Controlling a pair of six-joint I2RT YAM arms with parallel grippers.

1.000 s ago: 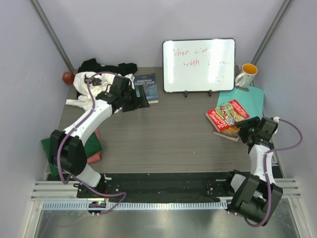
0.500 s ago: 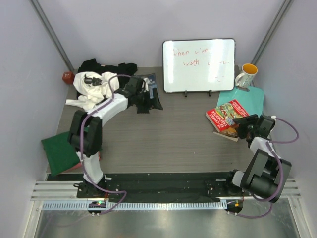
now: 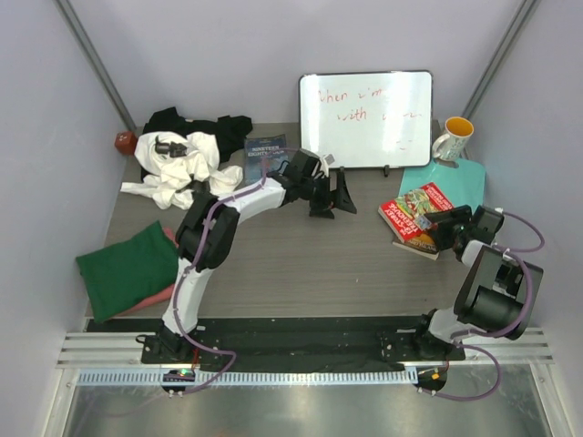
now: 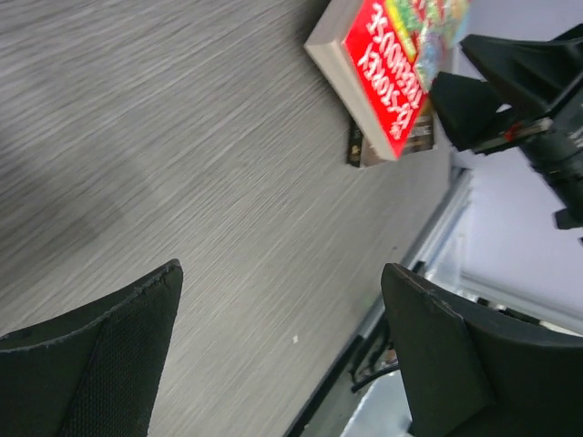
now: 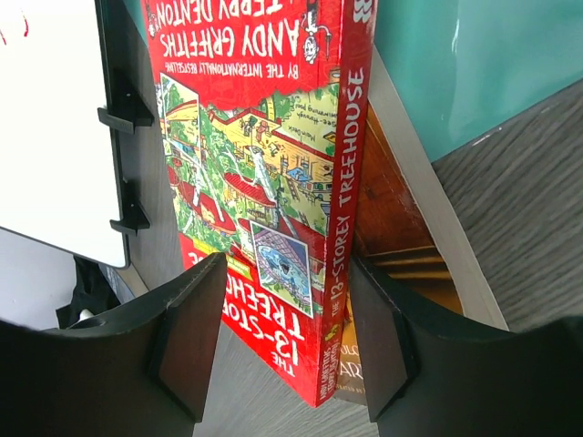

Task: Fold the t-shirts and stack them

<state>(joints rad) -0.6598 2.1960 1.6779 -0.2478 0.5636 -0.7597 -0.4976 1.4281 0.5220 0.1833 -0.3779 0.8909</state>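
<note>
White cloth t-shirt with small black printed marks (image 3: 178,168) lies crumpled at the far left of the grey wood-grain table (image 3: 291,264), with a plain black t-shirt (image 3: 187,121) bunched just behind it against the wall. A folded dark green t-shirt (image 3: 123,269) rests at the near left edge atop a salmon pink t-shirt (image 3: 162,293), of which only a strip shows. The left gripper (image 3: 333,200) hangs over bare tabletop near the white dry-erase board (image 3: 364,118), jaws spread wide and holding nothing. The right gripper (image 5: 287,273), jaws partly apart, frames the near corner of a glossy red paperback book (image 3: 417,211) lying partly on a flat teal mat (image 3: 460,182); whether the jaws touch the book cannot be told.
</note>
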